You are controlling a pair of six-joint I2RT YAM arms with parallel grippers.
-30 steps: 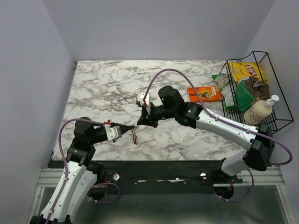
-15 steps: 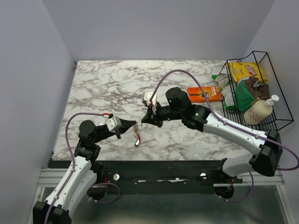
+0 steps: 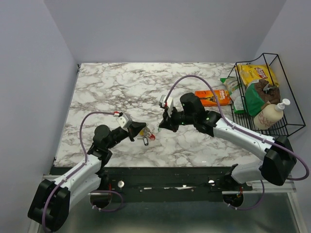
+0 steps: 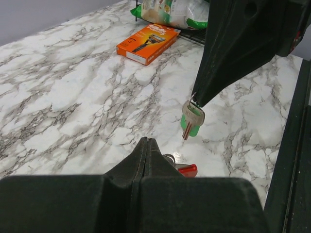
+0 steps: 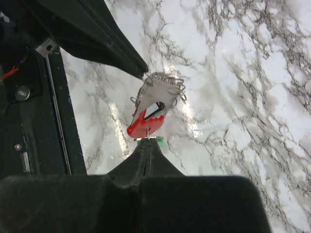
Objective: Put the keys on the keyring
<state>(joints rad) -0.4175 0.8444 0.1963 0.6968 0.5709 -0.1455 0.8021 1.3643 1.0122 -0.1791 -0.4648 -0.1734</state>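
Note:
My left gripper (image 3: 137, 132) is shut on the keyring (image 5: 156, 77), a thin metal loop. A red-headed key (image 5: 145, 124) and metal key blades hang from it well above the marble table (image 3: 112, 92). The ring (image 4: 169, 158) and the red key (image 4: 187, 170) also show past the shut left fingertips in the left wrist view (image 4: 147, 141). My right gripper (image 3: 161, 129) is shut on a green-headed key (image 4: 193, 121), which hangs from its tip a short way right of the ring and apart from it. In the right wrist view (image 5: 147, 143) only a green edge (image 5: 159, 141) shows.
An orange flat packet (image 3: 213, 97) lies right of centre and also shows in the left wrist view (image 4: 148, 43). A black wire basket (image 3: 270, 55) with snack bags and a bottle stands at the right edge. Purple cables loop over both arms.
Both grippers have moved right. The left arm has reached forward with the ring and red key. The right gripper has drawn away to the right with the green key.

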